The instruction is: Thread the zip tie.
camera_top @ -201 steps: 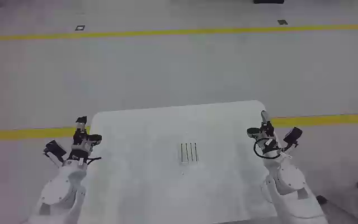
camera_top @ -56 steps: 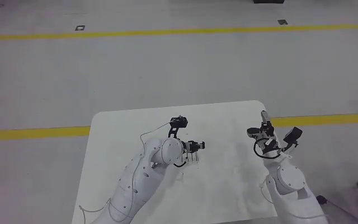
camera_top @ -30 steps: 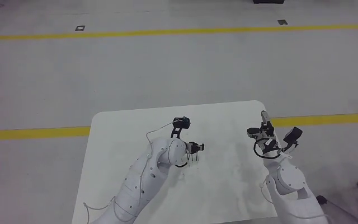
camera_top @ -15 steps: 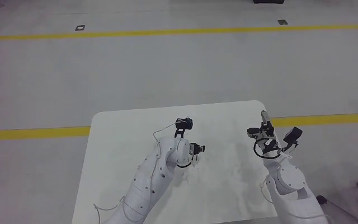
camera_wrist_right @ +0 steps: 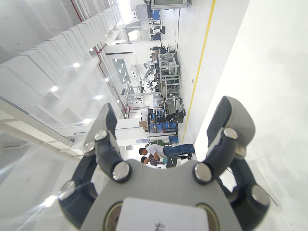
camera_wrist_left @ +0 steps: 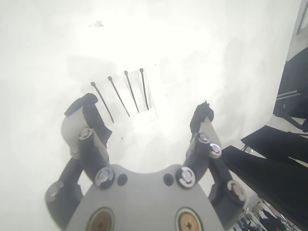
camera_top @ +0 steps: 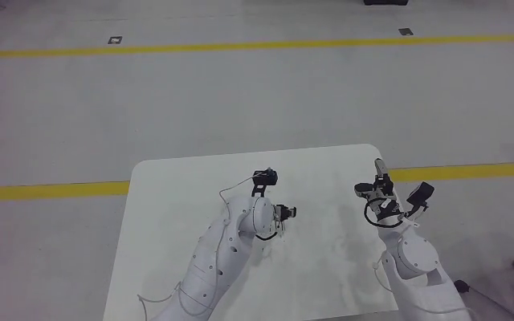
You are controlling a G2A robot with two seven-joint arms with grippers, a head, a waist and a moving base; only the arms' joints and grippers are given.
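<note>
Looking down at the white table [camera_top: 185, 184], the relation that matters is between the left arm [camera_top: 233, 241] and the zip ties. This arm is stretched over the middle of the table, while the right arm [camera_top: 414, 257] stands at the table's right edge, well apart from them. So the left one is clearly the nearer, and I judge that the pick belongs to it.

The left end effector [camera_wrist_left: 144, 104] hangs above the table with its two fingers spread wide and nothing between them. The right end effector [camera_wrist_right: 166, 118] is also wide open and empty, and it points away into the room, not at the work.

Just ahead of the left end effector lies a thin white sheet [camera_wrist_left: 134, 121]. On it four black zip ties [camera_wrist_left: 131, 91] lie flat, side by side and a little fanned, none touching another.

Their long axes run away from the end effector, with the square heads at the far ends and the thin tails at the near ends. The line between the two fingers crosses these axes, so I judge that closing would pinch a tie across its width. The row is not centred in the gap: the outermost tie lies just beside one finger, and the other finger is well apart from all four. A small sideways correction before going down seems needed.
</note>
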